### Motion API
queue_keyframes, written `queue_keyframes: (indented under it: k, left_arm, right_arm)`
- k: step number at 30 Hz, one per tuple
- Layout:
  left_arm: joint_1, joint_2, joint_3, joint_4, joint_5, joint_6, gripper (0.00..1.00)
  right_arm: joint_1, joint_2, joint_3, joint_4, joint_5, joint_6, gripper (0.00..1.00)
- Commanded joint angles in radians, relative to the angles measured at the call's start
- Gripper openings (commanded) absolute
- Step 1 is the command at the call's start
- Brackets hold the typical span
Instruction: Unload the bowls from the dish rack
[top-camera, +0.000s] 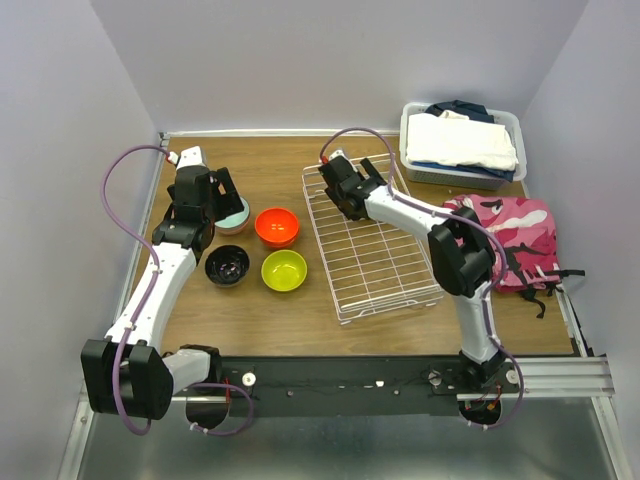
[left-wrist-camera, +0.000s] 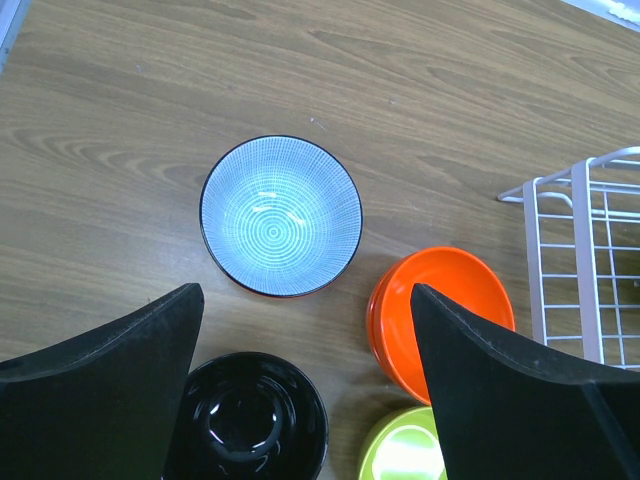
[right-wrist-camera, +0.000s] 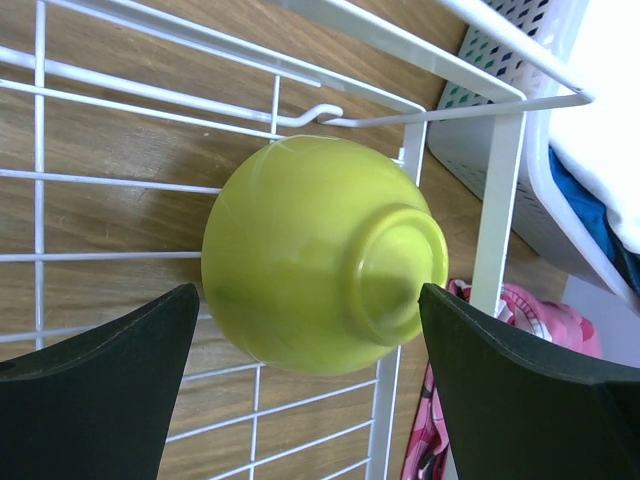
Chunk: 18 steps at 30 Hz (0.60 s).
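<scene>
Outside the dish rack (top-camera: 372, 250), on the wood, stand a pale blue bowl (left-wrist-camera: 281, 216), an orange bowl (left-wrist-camera: 430, 300), a black-inside bowl (left-wrist-camera: 250, 420) and a lime-green bowl (left-wrist-camera: 400, 450). My left gripper (left-wrist-camera: 305, 290) hangs open above them, empty; in the top view this left gripper (top-camera: 222, 198) partly covers the blue bowl (top-camera: 236, 214). A second lime-green bowl (right-wrist-camera: 320, 265) lies tipped, foot up, in the rack's far corner (right-wrist-camera: 500, 200). My right gripper (right-wrist-camera: 307, 290) is open, one finger on either side of that bowl. The right gripper (top-camera: 356, 173) hides it from above.
A grey bin of folded clothes (top-camera: 462, 146) stands at the back right, just beyond the rack. A pink camouflage cloth (top-camera: 508, 238) lies to the right of the rack. White walls enclose the table on three sides.
</scene>
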Motion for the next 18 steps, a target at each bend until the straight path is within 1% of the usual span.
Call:
queue_keyframes:
  k: [1, 6, 18]
  left_arm:
    - [-0.003, -0.016, 0.011, 0.0, -0.011, -0.005, 0.93]
    - [-0.001, -0.014, 0.011, 0.002, -0.01, -0.005, 0.93]
    - [-0.003, -0.014, 0.011, 0.0, -0.01, -0.005, 0.93]
  right_arm:
    - [0.003, 0.037, -0.001, 0.059, 0.038, -0.035, 0.98]
    - [0.005, 0.061, -0.025, 0.08, 0.059, -0.07, 0.98]
    - [0.014, 0.139, -0.067, 0.08, 0.197, -0.136, 0.99]
